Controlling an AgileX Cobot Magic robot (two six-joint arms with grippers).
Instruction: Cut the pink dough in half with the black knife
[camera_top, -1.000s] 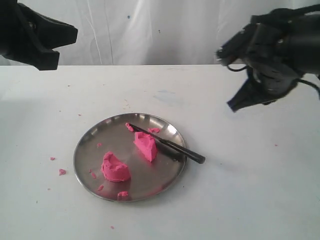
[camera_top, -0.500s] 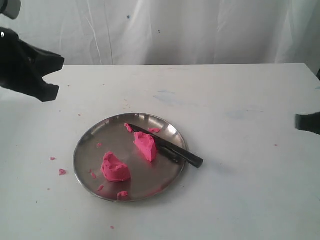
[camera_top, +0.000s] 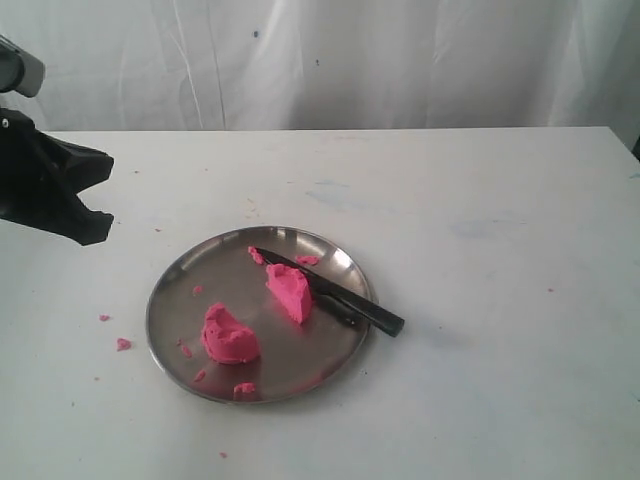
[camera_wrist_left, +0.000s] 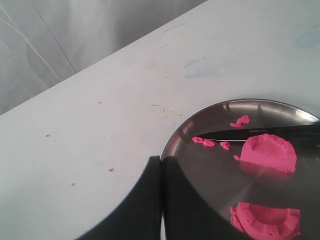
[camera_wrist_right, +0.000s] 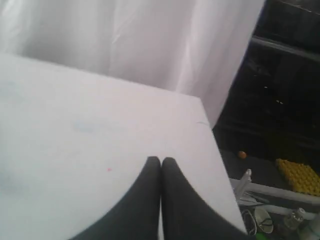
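Observation:
The pink dough lies in two chunks on a steel plate (camera_top: 180, 300): one chunk (camera_top: 290, 291) leans against the black knife (camera_top: 335, 293), the other (camera_top: 229, 336) sits toward the plate's front left. The knife rests across the plate's right side, handle over the rim. In the left wrist view both chunks (camera_wrist_left: 269, 150) (camera_wrist_left: 265, 221) and the knife blade (camera_wrist_left: 260, 133) show on the plate (camera_wrist_left: 200, 165). My left gripper (camera_top: 95, 195) (camera_wrist_left: 161, 159) hangs shut and empty at the far left, off the plate. My right gripper (camera_wrist_right: 161, 160) is shut and empty over the table's right edge, out of the exterior view.
Tiny pink crumbs (camera_top: 123, 343) dot the white table (camera_top: 480, 250) left of the plate and lie on the plate itself. A white curtain (camera_top: 350, 60) hangs behind. Past the table's right edge (camera_wrist_right: 215, 145) stands dark clutter (camera_wrist_right: 280, 180).
The right arm has pulled out of the exterior view to the right. The left arm has sunk lower at the far left. The knife and dough stay put.

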